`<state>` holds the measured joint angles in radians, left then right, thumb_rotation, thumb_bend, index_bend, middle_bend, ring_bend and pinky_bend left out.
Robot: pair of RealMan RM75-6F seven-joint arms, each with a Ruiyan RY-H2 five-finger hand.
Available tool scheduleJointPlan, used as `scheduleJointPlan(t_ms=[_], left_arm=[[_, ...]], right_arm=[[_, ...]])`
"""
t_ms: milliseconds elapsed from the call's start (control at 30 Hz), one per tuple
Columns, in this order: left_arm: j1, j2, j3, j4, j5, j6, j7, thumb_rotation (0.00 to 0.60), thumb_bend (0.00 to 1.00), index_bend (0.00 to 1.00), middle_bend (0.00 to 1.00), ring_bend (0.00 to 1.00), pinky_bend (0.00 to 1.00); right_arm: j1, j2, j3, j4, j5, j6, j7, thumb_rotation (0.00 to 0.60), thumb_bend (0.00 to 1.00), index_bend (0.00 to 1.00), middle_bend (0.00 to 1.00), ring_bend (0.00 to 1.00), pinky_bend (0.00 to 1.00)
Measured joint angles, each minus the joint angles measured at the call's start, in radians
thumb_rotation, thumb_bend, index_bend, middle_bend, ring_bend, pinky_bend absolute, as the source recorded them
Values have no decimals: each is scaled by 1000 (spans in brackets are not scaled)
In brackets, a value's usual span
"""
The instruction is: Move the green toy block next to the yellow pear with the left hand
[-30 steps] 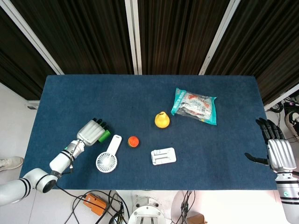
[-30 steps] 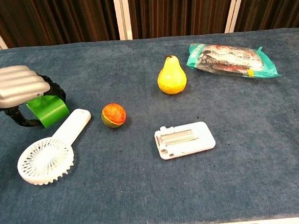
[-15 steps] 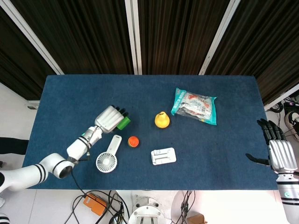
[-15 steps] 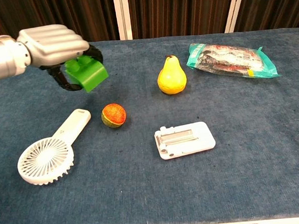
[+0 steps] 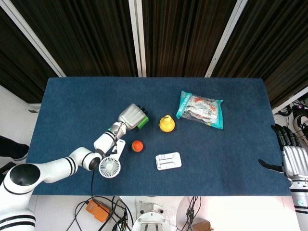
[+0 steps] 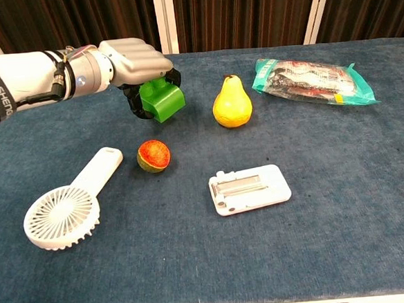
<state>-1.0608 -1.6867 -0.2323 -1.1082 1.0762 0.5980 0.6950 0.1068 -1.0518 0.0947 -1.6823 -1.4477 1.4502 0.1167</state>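
Observation:
My left hand (image 5: 131,115) (image 6: 137,62) grips the green toy block (image 6: 162,100) (image 5: 142,121) from above and holds it over the blue table, a short way left of the yellow pear (image 6: 231,103) (image 5: 166,123). Block and pear are apart. Part of the block is hidden under the fingers. Off the table's right edge, my right hand (image 5: 291,158) stays with fingers apart and nothing in it; the chest view does not show it.
An orange ball (image 6: 154,155) lies just in front of the held block. A white hand fan (image 6: 67,206) lies front left, a white flat device (image 6: 249,188) front centre. A teal snack bag (image 6: 313,78) rests behind and right of the pear.
The left hand lifted the green block from beside the fan handle and carried it right, toward the pear. The right hand barely shifted.

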Motion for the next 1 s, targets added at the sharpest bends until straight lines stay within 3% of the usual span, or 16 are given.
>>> scheduleJointPlan(t_ms=[100,267,333,500,700,867,1000], left_arm=[[-15,-2,17,-5,-80,0,61,600,224,341,338,297,466],[-34,5,52,-47,-223,18,130,600,37,56,76,72,234],[-39,10,64,-72,-258,45,145,600,12,13,36,34,198],[-35,46,72,-152,-272,123,142,600,5,0,24,24,177],[29,158,61,-313,-268,263,78,600,5,0,37,35,155],[154,260,56,-415,-226,375,-104,600,5,27,70,59,155],[289,327,79,-457,-159,507,-228,600,5,28,70,59,149]], right_arm=[[-3,-1,-1,6,2,0,7,600,135,132,130,5,151],[-3,-5,-3,7,-3,-1,10,600,135,132,130,5,151],[-4,-5,-2,5,-6,1,8,600,135,132,130,5,151],[-2,-2,0,0,-15,6,4,600,135,132,130,5,151],[-1,-4,1,8,-20,4,21,600,135,132,130,5,151],[-7,-4,-2,31,-14,3,56,600,135,132,130,5,151],[-15,-5,-4,47,-15,10,81,600,135,129,130,5,151]])
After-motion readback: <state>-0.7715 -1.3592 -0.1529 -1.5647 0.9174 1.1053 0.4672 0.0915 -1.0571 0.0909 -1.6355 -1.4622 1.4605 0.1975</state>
